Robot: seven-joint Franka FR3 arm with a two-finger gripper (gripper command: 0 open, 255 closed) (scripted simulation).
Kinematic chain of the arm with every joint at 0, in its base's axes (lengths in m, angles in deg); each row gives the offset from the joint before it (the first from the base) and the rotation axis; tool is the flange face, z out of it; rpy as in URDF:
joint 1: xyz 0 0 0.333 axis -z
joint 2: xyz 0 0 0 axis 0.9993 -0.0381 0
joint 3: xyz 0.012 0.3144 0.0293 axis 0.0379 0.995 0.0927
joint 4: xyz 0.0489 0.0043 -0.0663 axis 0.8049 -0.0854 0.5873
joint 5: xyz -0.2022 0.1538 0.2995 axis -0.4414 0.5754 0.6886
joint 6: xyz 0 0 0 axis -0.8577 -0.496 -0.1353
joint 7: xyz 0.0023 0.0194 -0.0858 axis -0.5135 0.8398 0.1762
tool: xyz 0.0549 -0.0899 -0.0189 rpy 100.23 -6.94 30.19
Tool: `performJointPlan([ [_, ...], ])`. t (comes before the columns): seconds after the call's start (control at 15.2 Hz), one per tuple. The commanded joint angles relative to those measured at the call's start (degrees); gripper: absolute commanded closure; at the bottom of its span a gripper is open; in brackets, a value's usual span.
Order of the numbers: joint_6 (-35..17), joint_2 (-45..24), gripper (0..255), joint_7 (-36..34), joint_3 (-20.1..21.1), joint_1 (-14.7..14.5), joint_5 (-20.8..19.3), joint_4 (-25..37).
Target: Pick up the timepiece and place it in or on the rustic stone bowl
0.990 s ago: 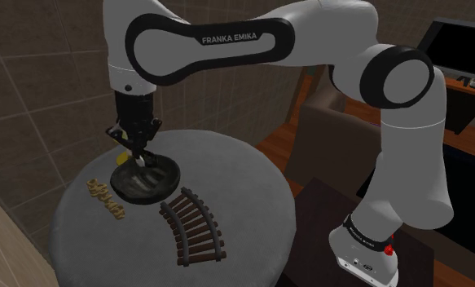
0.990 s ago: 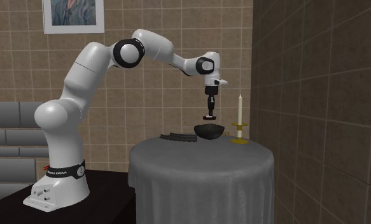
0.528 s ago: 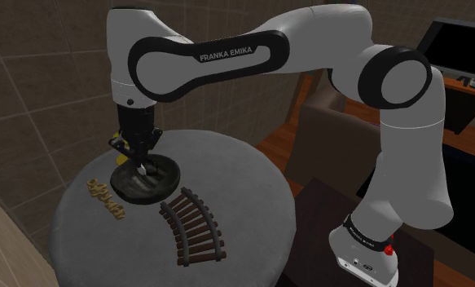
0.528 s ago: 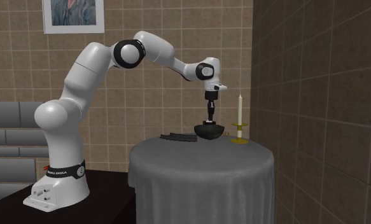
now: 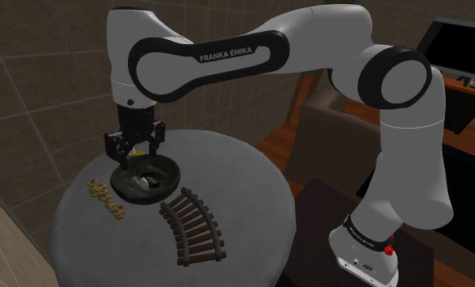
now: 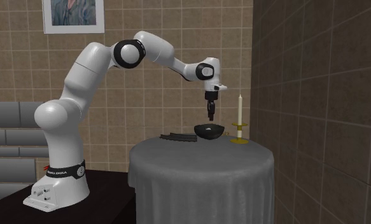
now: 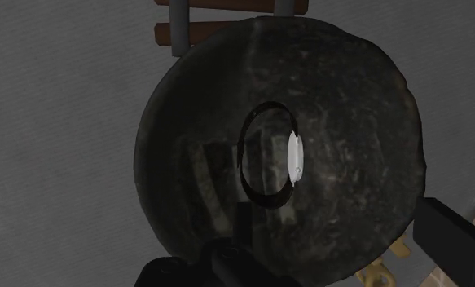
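And here we are, the gripper point(image 5: 136, 152) is hanging straight above the dark, rough-surfaced bowl point(image 5: 146, 197), pointing down from the white arm point(image 5: 227, 57). The two black fingers are standing wide apart and are gripping nothing at all. In the second exterior view the gripper point(image 6: 210, 115) is sitting a little above the bowl point(image 6: 209, 134), clear of its rim.

The timepiece point(image 5: 150, 181) is lying inside the bowl, down on the bottom. From the wrist camera it is showing as a thin dark ring with a small white face point(image 7: 292, 155), resting near the middle of the bowl point(image 7: 349, 90). One black finger point(image 7: 451, 236) is sitting out beyond the bowl's rim, touching neither bowl nor timepiece.

The bowl is standing on the round, grey-draped table point(image 5: 244, 187), toward the table's edge on the shoulder view's left. A curved brown track piece point(image 5: 193, 227) is lying just beside it, nearer the table's middle and front edge. A small gold ornament point(image 5: 105, 198) is lying near the bowl by the left edge. Across in the second exterior view a pale candle point(image 6: 239, 109) is standing upright next to the bowl, close to the table's point(image 6: 196, 172) right edge.
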Motion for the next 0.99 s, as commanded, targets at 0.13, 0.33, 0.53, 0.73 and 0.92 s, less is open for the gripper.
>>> performJointPlan([
  [0.13,0.0,0.0,0,0.0,0.0,0.0,0.0,0.0],
  [0.33,5.3,0.9,0,0.2,0.1,0.1,0.3,4.4],
  [0.53,6.7,1.0,0,0.2,0.1,0.1,0.3,5.8],
  [0.73,6.8,1.0,0,0.2,0.1,0.1,0.3,5.8],
  [0.92,6.8,1.0,0,0.2,0.1,0.1,0.3,5.8],
])
